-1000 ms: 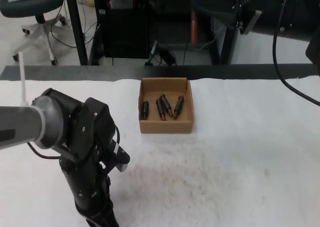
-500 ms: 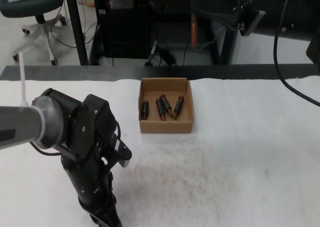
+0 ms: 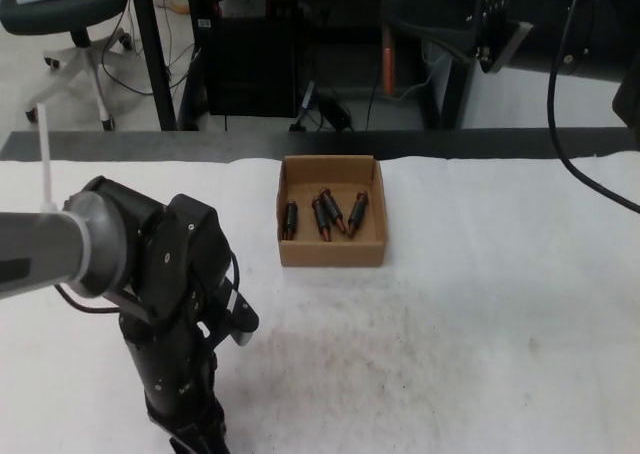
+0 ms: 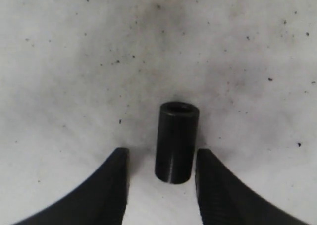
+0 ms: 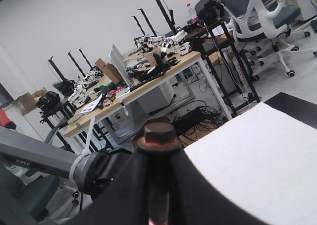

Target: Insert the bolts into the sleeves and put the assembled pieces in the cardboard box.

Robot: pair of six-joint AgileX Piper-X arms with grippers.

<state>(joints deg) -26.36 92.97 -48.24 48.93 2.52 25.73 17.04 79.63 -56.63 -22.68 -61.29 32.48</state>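
A black sleeve (image 4: 177, 140) lies on the white cloth between the two fingers of my left gripper (image 4: 162, 154), which stands open around it with a small gap on each side. In the high view the left arm (image 3: 170, 274) points down at the bench's near left. My right gripper (image 5: 157, 158) is shut on a bolt (image 5: 157, 136) with a copper-coloured hex head sticking up out of the fingers; it is held high above the bench. The cardboard box (image 3: 331, 252) sits at the middle back with several assembled pieces (image 3: 330, 214) inside.
White cloth (image 3: 480, 304) covers the whole bench, with a dirty patch in the near middle. The bench's far edge (image 3: 320, 142) is a dark strip. Beyond it stand desks, chairs and cables. The left arm (image 5: 44, 158) shows low in the right wrist view.
The left arm swayed slightly to the right and came back. The box and its pieces have not moved.
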